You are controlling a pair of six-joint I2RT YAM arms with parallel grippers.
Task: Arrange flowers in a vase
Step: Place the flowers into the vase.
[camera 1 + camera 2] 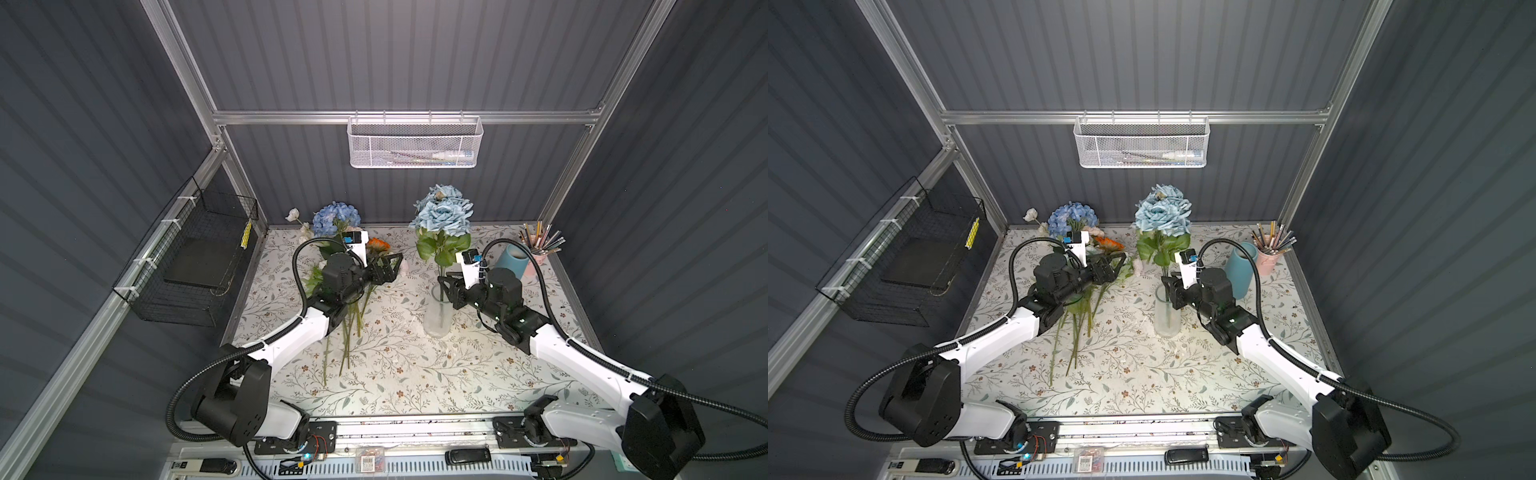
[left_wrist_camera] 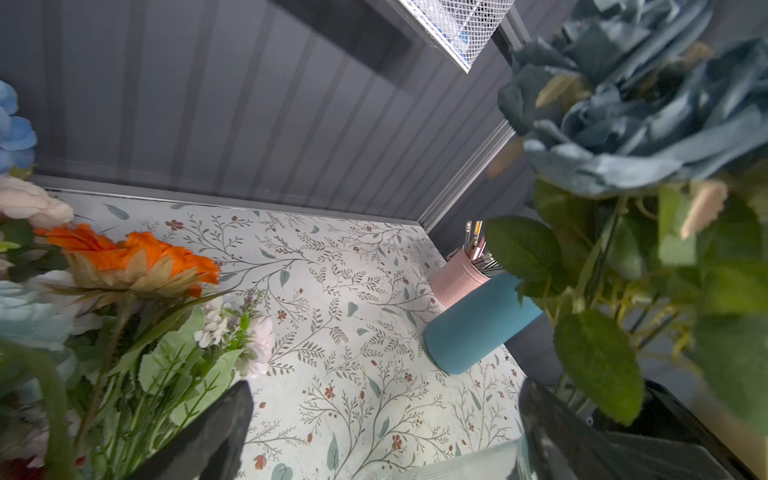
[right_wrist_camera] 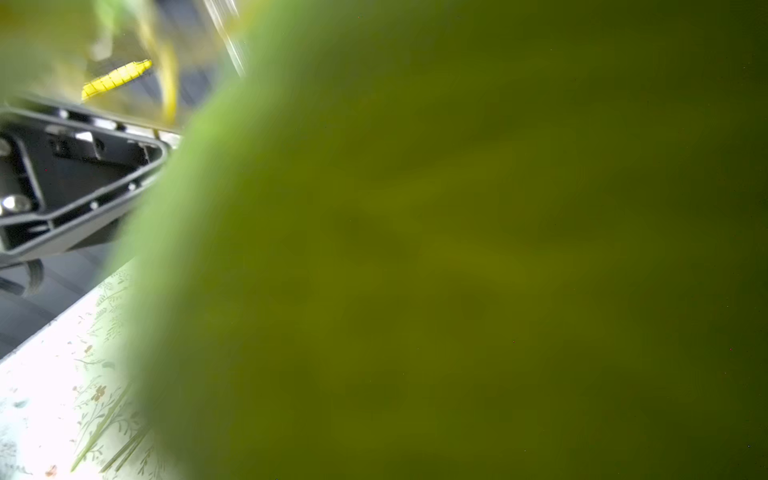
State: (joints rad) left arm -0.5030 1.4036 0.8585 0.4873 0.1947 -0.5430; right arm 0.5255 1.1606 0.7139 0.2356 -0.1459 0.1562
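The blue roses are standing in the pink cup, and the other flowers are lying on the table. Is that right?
Not quite. The blue roses stand in the clear glass vase, not the pink cup, which holds pencils; both top views show it. The other flowers do lie on the table.

Both top views look down on the whole table from in front; a leaf smothers the right wrist view.

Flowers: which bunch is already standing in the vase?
The dusty-blue roses, upright in the clear glass vase. The blue hydrangea, orange flower and the rest lie on the table.
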